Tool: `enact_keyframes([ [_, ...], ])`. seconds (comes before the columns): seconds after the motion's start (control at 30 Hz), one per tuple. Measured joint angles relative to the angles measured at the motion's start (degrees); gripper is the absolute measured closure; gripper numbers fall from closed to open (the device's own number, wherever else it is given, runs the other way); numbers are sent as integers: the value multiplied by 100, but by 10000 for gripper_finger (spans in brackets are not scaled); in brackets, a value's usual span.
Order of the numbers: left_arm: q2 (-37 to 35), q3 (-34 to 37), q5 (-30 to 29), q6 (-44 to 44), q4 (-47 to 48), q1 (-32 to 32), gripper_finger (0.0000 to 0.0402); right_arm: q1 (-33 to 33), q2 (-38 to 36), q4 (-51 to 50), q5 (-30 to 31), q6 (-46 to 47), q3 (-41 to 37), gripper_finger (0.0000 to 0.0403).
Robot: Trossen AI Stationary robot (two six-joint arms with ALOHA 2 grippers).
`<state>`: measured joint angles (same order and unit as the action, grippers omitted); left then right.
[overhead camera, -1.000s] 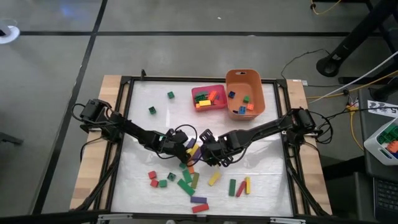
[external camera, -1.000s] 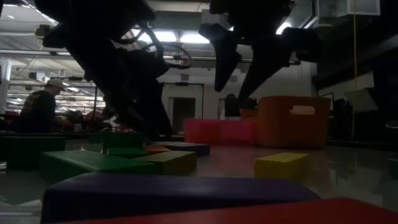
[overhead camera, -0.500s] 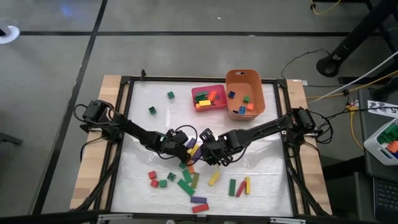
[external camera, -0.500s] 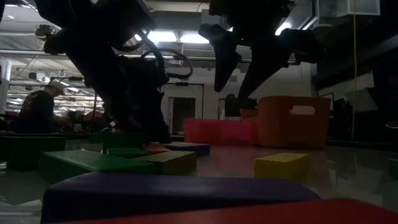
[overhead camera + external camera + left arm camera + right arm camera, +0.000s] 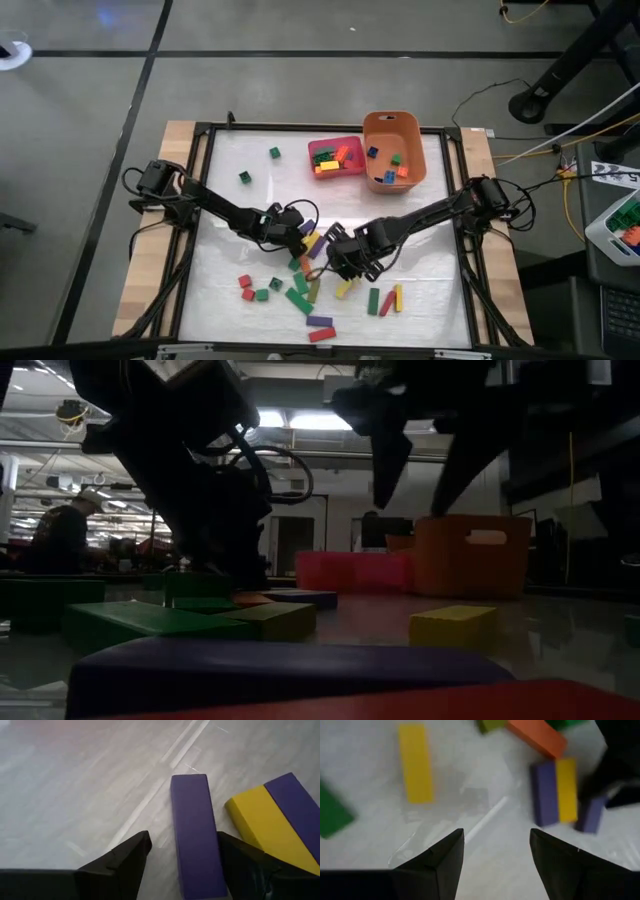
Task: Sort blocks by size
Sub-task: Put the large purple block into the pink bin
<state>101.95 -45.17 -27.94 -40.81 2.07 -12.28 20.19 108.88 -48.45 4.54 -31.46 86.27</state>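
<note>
L gripper [image 5: 181,851] jaws wide, straddling purple bar [image 5: 192,832] mid-counter, nothing held yet. R gripper [image 5: 496,845] jaws open, empty, near yellow bar [image 5: 415,762]. Advice: centre the bar lengthwise, drop low, avoid nudging yellow/purple pair [image 5: 280,820] beside it.

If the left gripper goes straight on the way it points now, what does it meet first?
Probably the purple bar: it lies between the open jaws of the left gripper, which looks close above it, though depth is unclear.

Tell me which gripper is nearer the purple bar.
Left. The left gripper straddles the purple bar, fingers open either side; the right gripper hovers open, off to one side.
</note>
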Motion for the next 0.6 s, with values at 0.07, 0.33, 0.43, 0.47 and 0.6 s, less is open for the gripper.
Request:
enact_keyframes([
  [0.07,7,0,22,76,-3,60,204,138,0,39,-68,2,-1,176],
  [0.33,-188,-111,39,1018,-193,346,318,636,0,246,-65,481,-2,176],
  [0.43,-474,-341,4,1474,-255,534,318,781,0,511,-63,619,-151,176],
  [0.47,-553,-424,8,1678,-273,613,318,824,0,641,-63,625,-223,176],
  [0.6,-836,-842,32,2530,-334,1081,318,954,2,1331,-59,625,-600,176],
])
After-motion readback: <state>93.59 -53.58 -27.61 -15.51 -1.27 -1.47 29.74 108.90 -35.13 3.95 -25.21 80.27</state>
